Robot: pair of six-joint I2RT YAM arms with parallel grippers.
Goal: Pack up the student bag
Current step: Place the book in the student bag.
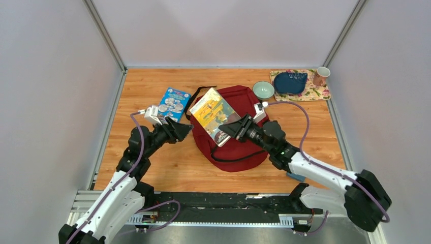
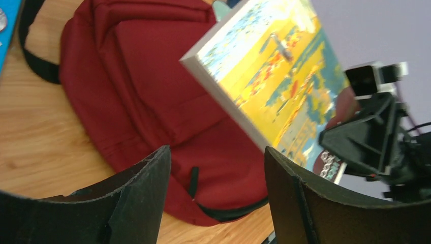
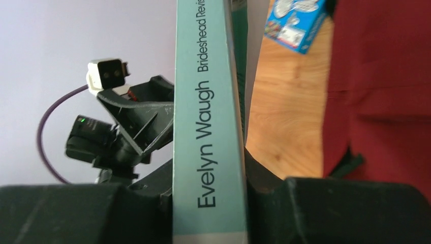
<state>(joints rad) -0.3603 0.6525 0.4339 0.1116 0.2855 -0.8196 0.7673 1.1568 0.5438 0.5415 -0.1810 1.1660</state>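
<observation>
Robotics laboratory test cell: a wooden counter (image 1: pixel 167 168) is boxed in by plain pale wall panels (image 1: pixel 223 30) on aluminium frame posts (image 1: pixel 105 35), with a slotted metal mounting rail (image 1: pixel 228 221) along its near edge. A floral placemat (image 1: pixel 317 94), bowl (image 1: pixel 264 90) and mug (image 1: pixel 320 76) occupy the far right corner.

Background stuff: a glossy yellow-covered paperback book (image 1: pixel 213 114) is pinched, tilted, between the fingers of the right gripper (image 1: pixel 227 130) (the pale teal spine says Evelyn Waugh in the wrist view). A thin blue picture book (image 1: pixel 173 103) lies flat on the light wooden table (image 1: pixel 178 162), just beyond the left gripper (image 1: pixel 184 131). Farther out past the right gripper there's a small pale green bowl (image 1: pixel 264 90). Beside it, in the far right corner, a floral placemat (image 1: pixel 325 94) holds a dark blue plate (image 1: pixel 290 82) and a pinkish mug (image 1: pixel 320 76).
</observation>
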